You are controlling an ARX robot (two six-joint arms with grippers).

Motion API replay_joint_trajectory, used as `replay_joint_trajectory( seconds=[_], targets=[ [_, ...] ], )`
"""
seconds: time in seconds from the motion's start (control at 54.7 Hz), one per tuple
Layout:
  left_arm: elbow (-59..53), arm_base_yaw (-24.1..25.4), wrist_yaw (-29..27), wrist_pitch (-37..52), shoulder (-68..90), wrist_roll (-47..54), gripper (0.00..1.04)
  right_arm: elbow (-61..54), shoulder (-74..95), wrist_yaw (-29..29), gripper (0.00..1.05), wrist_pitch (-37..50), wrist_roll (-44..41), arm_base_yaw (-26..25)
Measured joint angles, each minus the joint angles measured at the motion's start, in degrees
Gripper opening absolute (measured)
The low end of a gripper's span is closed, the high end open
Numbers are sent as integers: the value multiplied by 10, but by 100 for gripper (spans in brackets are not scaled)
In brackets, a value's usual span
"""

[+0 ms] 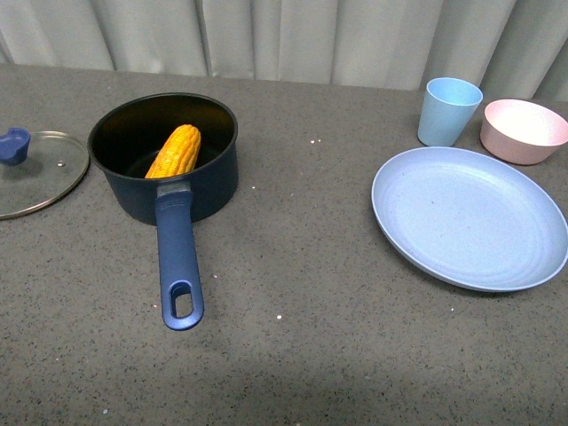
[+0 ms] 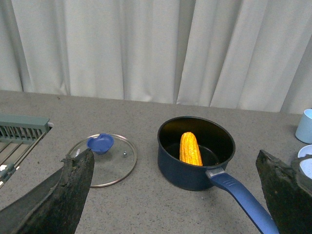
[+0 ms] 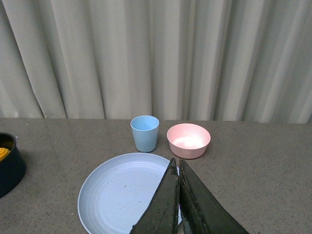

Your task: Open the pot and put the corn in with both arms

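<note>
- Pale curtains hang behind your grey desk (image 1: 311, 355); the pot (image 1: 209, 191) stands uncovered there with the corn (image 1: 175, 152) leaning inside on the far wall, so the job looks finished.
- Your left gripper (image 2: 175, 195) is spread wide and empty short of the pot and glass lid (image 2: 112, 165); lowering it carelessly could clip the long handle (image 1: 177, 257) and swing the pot.
- Your right gripper (image 3: 178, 204) is pressed together, holding nothing, short of the blue plate (image 3: 112, 195); a low sweep could hit the cup (image 3: 145, 133) or pink bowl (image 3: 188, 140).
- Jolting the pot could topple the propped cob.
</note>
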Motion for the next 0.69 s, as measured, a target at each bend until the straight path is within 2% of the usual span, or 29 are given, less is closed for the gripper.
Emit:
replay_joint_trajectory(
  seconds=[0.11,0.164,0.274,0.402,0.694],
  targets=[
    [0,0,0,0,0,0,98,0,-26,0,1,-29,0,0],
    [0,0,0,0,0,0,98,0,-86,0,1,-104,0,0],
    [0,0,0,0,0,0,98,0,-105,0,2,-110,-1,0],
    [0,0,0,0,0,0,98,0,-105,0,29,-110,-1,0],
    [0,0,0,0,0,0,98,0,-106,0,76,-110,-1,0]
  ],
)
